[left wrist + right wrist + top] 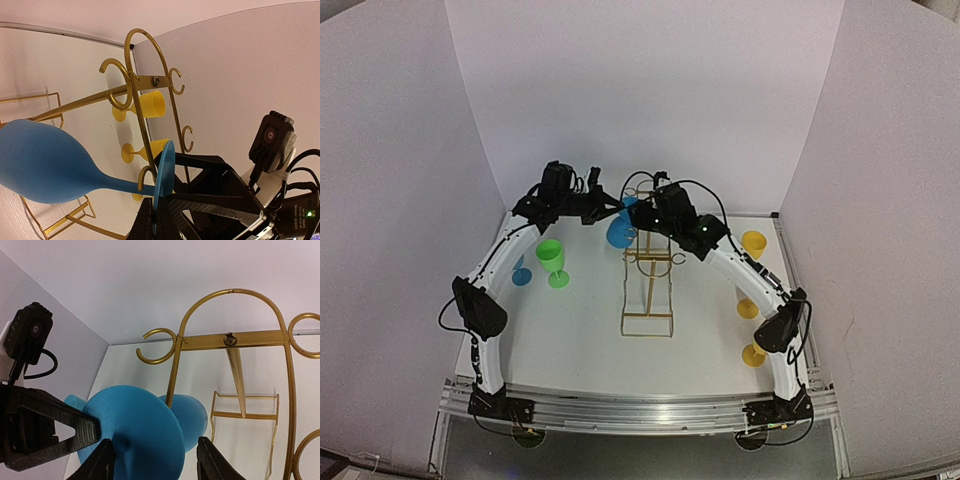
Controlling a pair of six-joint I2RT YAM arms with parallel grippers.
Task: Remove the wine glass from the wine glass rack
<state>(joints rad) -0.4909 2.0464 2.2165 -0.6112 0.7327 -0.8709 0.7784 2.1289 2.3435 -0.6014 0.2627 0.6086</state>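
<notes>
blue glass (45, 160) lying sideways, stem in a side loop of gold wire rack (250, 338), rack standing mid-table (580, 340)

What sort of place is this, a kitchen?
Probably a robot test booth: plain white screens box in a small table, two arms are bolted to a metal rail, with a blue wine glass and gold rack as props.

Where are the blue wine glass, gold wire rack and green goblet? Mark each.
Blue plastic wine glass (40, 160): left wrist view, on its bowl.
Gold wire wine glass rack (260, 337): right wrist view, on its top crossbar.
Green plastic goblet (551, 252): top external view, on its bowl.
</notes>
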